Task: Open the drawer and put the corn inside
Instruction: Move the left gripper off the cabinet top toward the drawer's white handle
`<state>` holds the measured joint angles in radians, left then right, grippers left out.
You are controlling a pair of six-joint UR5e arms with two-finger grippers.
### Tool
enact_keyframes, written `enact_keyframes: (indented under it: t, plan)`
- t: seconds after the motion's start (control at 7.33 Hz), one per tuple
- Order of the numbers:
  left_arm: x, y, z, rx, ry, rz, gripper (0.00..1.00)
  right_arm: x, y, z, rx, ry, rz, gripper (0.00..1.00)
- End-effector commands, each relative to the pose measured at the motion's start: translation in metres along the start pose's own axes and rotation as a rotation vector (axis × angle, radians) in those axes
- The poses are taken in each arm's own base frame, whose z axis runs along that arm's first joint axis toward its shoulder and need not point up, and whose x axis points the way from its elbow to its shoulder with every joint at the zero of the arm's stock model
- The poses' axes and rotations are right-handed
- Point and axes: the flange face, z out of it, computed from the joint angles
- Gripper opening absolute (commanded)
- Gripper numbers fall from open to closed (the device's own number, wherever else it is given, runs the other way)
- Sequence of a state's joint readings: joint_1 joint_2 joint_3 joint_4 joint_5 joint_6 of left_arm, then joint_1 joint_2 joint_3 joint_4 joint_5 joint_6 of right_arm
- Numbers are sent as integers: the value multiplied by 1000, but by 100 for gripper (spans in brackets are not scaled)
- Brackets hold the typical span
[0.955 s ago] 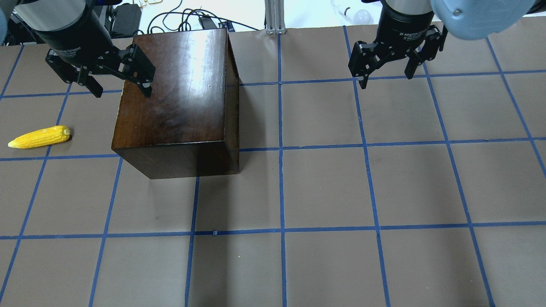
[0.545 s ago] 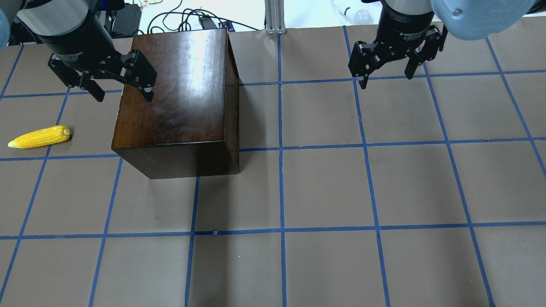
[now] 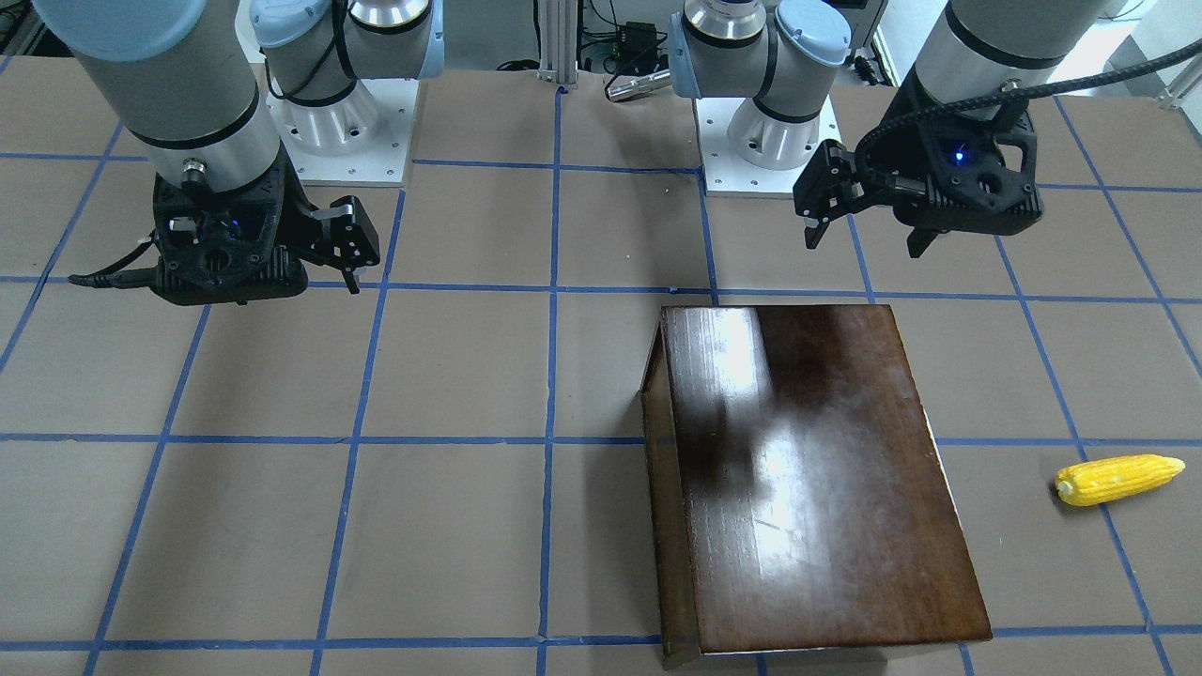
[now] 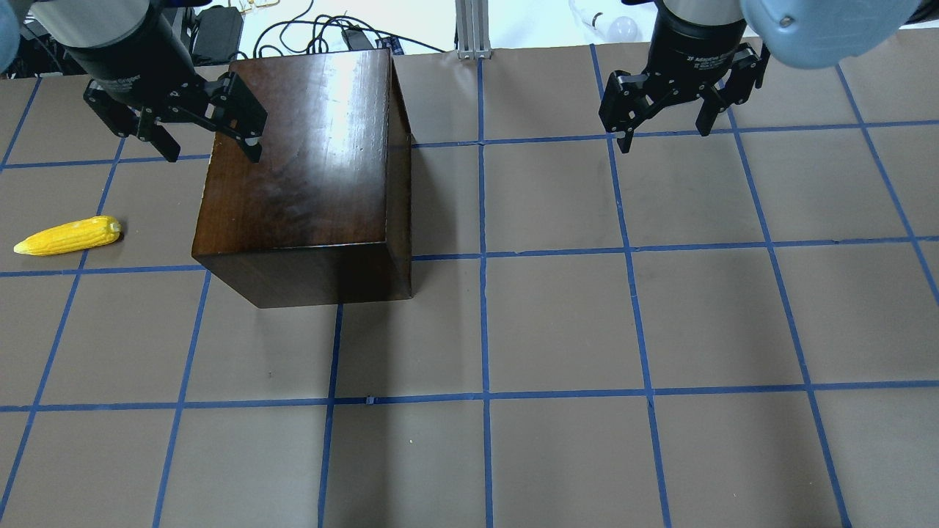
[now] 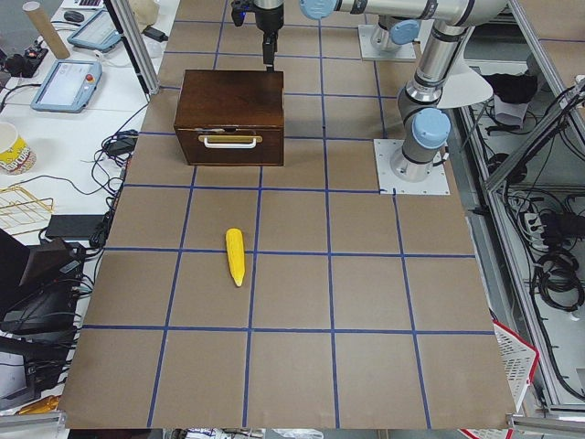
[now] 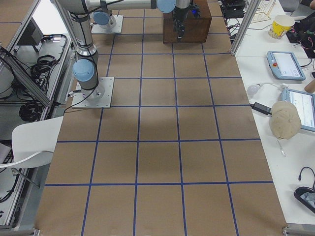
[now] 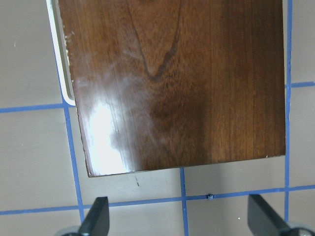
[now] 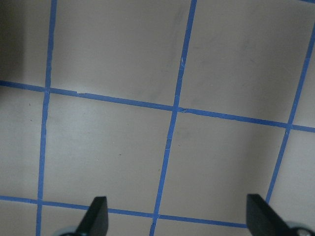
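Observation:
The glossy dark brown box stands on the table's left half. Its drawer is shut; the dark front panel and white handle show in the exterior left view, and the handle also shows in the left wrist view. The yellow corn lies on the table left of the box, apart from it, and also shows in the front view. My left gripper is open and empty, hovering above the box's left edge. My right gripper is open and empty, high over bare table on the right.
The table is brown with a blue tape grid. Cables, a metal post and a light bulb lie beyond its far edge. The two arm bases stand at the robot's side.
My left gripper has shifted slightly toward the top of the overhead view, still open. The right gripper, box and corn have not moved.

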<state>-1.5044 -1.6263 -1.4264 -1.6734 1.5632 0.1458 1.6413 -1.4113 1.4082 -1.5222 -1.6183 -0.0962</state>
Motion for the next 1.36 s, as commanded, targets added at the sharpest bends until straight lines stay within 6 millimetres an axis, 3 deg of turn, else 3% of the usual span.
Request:
enact_keyframes:
  t: [0.0, 0.55, 0.95, 1.23]
  plan:
    - [-16, -31, 2, -1, 1, 17, 100, 0, 0, 0, 1, 0, 0, 100]
    - [-173, -86, 35, -3, 120, -47, 100, 0, 0, 0, 0, 0, 0, 100]
    - [-246, -104, 108, -49, 233, 14, 100, 0, 0, 0, 1, 0, 0, 100]
    - [-256, -112, 143, -77, 280, 49, 100, 0, 0, 0, 0, 0, 0, 100]
